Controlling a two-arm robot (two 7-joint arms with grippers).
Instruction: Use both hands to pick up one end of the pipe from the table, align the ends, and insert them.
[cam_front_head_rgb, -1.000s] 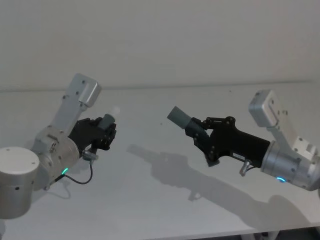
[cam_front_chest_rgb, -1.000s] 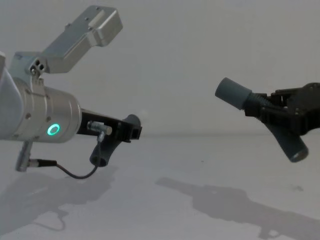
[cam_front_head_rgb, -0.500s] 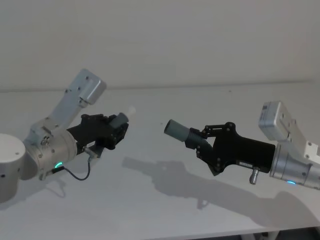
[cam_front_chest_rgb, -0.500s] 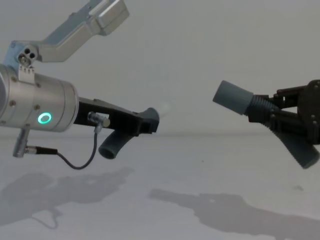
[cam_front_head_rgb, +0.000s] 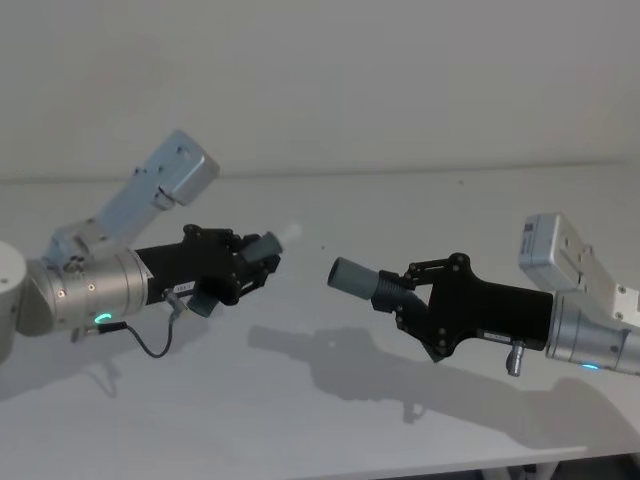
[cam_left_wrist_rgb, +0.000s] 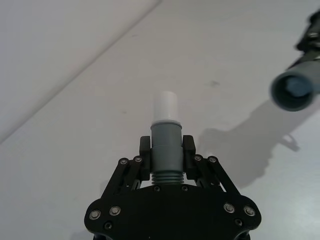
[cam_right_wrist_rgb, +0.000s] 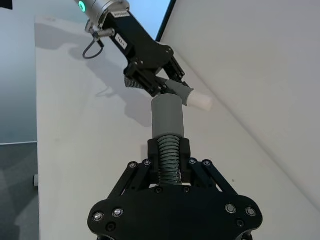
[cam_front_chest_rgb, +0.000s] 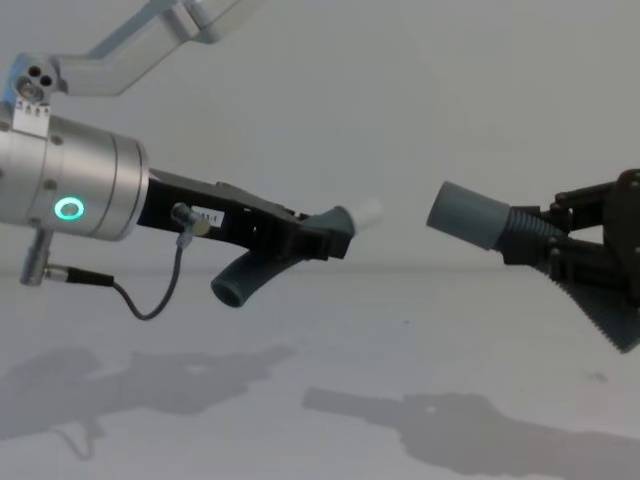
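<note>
Both pipe pieces hang in the air above the white table (cam_front_head_rgb: 300, 410). My left gripper (cam_front_head_rgb: 248, 268) is shut on the ribbed piece with the white plug tip (cam_front_head_rgb: 290, 232), which points right. In the chest view that tip (cam_front_chest_rgb: 367, 212) faces the open grey cuff (cam_front_chest_rgb: 465, 215) of the other piece across a small gap. My right gripper (cam_front_head_rgb: 400, 293) is shut on that cuffed piece (cam_front_head_rgb: 352, 275), just behind the cuff. The left wrist view has the white tip (cam_left_wrist_rgb: 165, 105) ahead of the left gripper (cam_left_wrist_rgb: 166, 147), with the cuff's open mouth (cam_left_wrist_rgb: 294, 89) farther off to one side. In the right wrist view the cuff (cam_right_wrist_rgb: 167, 115) is out of line with the tip (cam_right_wrist_rgb: 200, 102).
A plain pale wall stands behind the table's far edge (cam_front_head_rgb: 400, 172). The arms' shadows (cam_front_head_rgb: 340, 350) lie on the table under the grippers. A black cable loop (cam_front_chest_rgb: 150, 300) hangs under the left wrist.
The left arm has swung toward the centre, carrying the white tip nearer the cuff. The right gripper has sunk a little and levelled. The gap between the ends has shrunk.
</note>
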